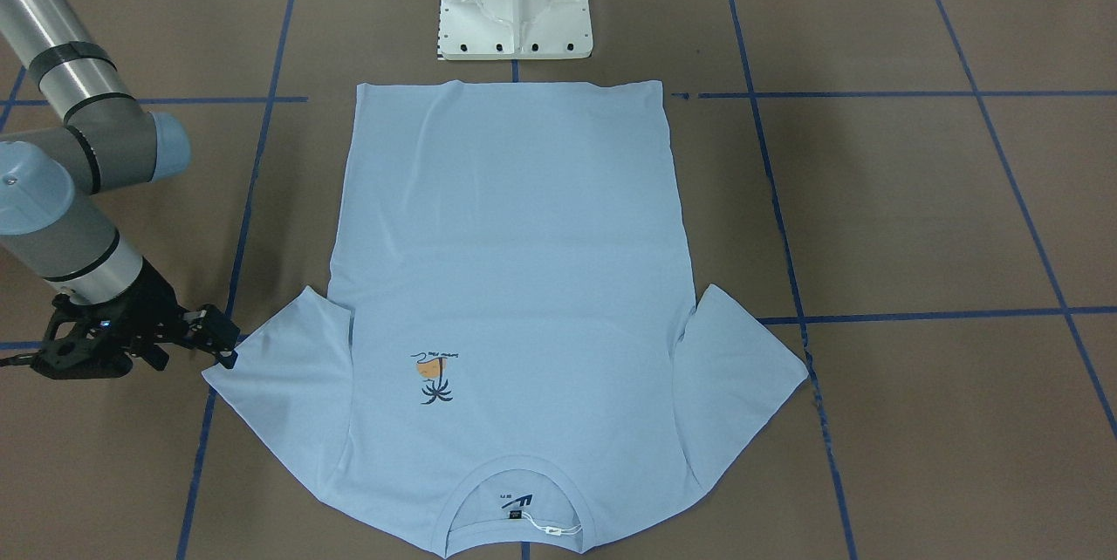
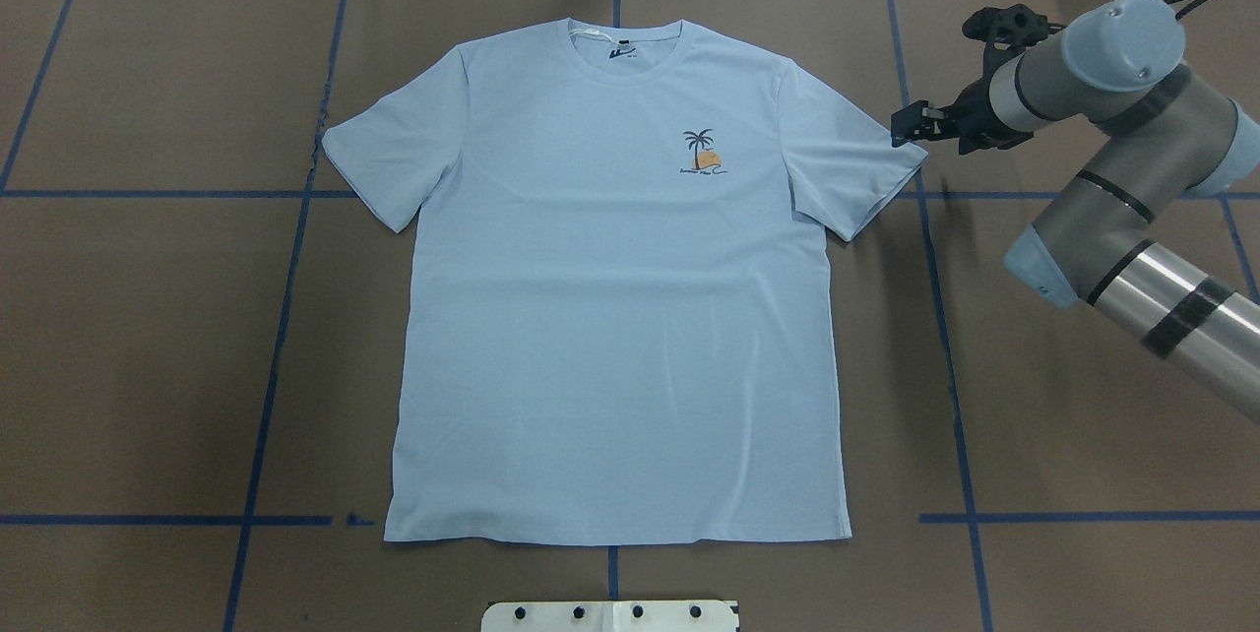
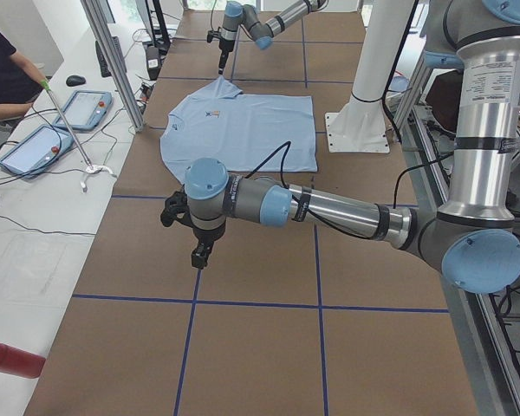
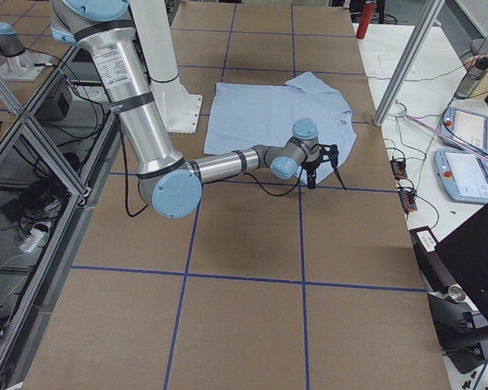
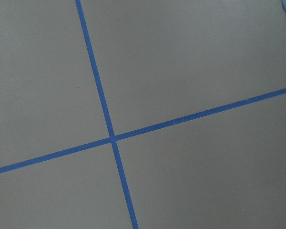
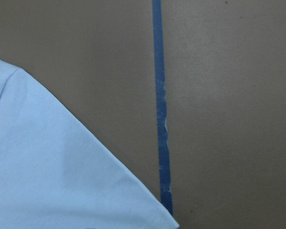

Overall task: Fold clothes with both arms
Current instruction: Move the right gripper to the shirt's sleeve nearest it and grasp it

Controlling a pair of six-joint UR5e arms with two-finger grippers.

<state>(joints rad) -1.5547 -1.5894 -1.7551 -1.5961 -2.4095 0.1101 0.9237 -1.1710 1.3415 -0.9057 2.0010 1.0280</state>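
Observation:
The pale light-blue T-shirt [image 2: 610,317] lies flat and front-up on the brown table, with its palm print [image 2: 701,152] on the chest and its collar [image 1: 515,508] away from the robot. My right gripper [image 2: 904,123] hovers just off the corner of the sleeve [image 1: 262,368] on my right, apart from the cloth. Its jaws stand apart and hold nothing. That sleeve corner [image 6: 52,181] fills the lower left of the right wrist view. My left gripper [image 3: 199,256] hangs high over bare table well off the shirt's other side. I cannot tell whether it is open or shut.
The white pedestal base [image 1: 515,10] stands at the shirt's hem. Blue tape lines [image 5: 112,138] grid the table. A person [image 3: 9,78] sits at a side bench with tablets [image 3: 35,147], and metal posts [image 3: 113,61] stand along that edge.

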